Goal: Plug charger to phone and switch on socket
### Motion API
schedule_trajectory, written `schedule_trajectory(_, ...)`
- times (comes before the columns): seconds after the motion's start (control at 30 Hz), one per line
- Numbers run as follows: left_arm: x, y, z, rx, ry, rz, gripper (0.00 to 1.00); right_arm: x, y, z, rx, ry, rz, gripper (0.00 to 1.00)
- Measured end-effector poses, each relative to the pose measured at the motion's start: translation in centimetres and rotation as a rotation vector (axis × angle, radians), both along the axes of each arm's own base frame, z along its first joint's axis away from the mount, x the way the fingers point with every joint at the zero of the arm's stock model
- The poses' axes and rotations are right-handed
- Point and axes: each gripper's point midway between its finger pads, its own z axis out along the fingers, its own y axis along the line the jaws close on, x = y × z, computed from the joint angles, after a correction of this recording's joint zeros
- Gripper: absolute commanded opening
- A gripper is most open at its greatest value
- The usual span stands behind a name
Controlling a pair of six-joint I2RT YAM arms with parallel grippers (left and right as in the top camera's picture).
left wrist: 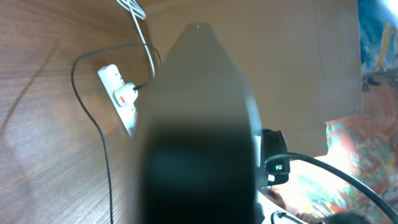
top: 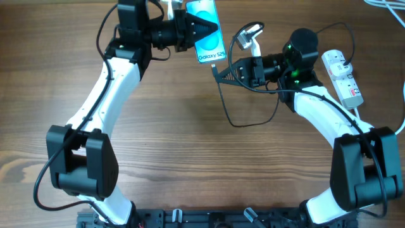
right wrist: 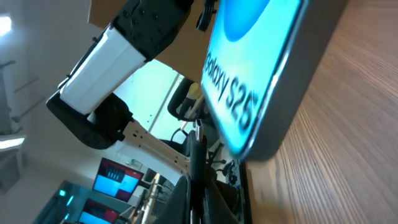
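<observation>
1. Counted: 2 arms, the left arm & the right arm, each w/ 1 gripper; 1 phone, 1 charger, 1 socket, 1 white cord, all on or over 1 wooden table
2. The left gripper is seen clamped onto the phone at top centre of the overhead view; one black finger is laid across the cyan screen, the other is hidden beneath
3. The phone's text end ("Galaxy S25") is turned twd the right gripper; that end is held clear of the table
4. The right gripper is pinched almost fully closed on the charger near its tip, just beside the phone's text end; whether the tip is in the port can't be told
5. The charger's black cable is looped over the table below the right gripper & led back twd the socket
6. The socket is laid at the right side, well apart from the phone, beside the right arm
7. Left wrist cam only: the socket's red mark is made out w/ the black cable led to it; mid-view is blocked by a blurred grey-dark shape
8. Right wrist cam only: the phone's text is read close up, a thin dark tip is pointed at that end, & the left arm is seen behind
</observation>
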Motion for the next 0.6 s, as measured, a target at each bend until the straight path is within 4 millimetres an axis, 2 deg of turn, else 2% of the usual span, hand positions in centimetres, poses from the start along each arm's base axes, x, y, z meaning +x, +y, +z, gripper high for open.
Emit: schedule_trajectory(0.6,-0.11,-0.37,0.33,-0.006,-0.018,-0.007,0.04,0.01,0.00,0.00,-0.009,0.043,-0.001,0.04)
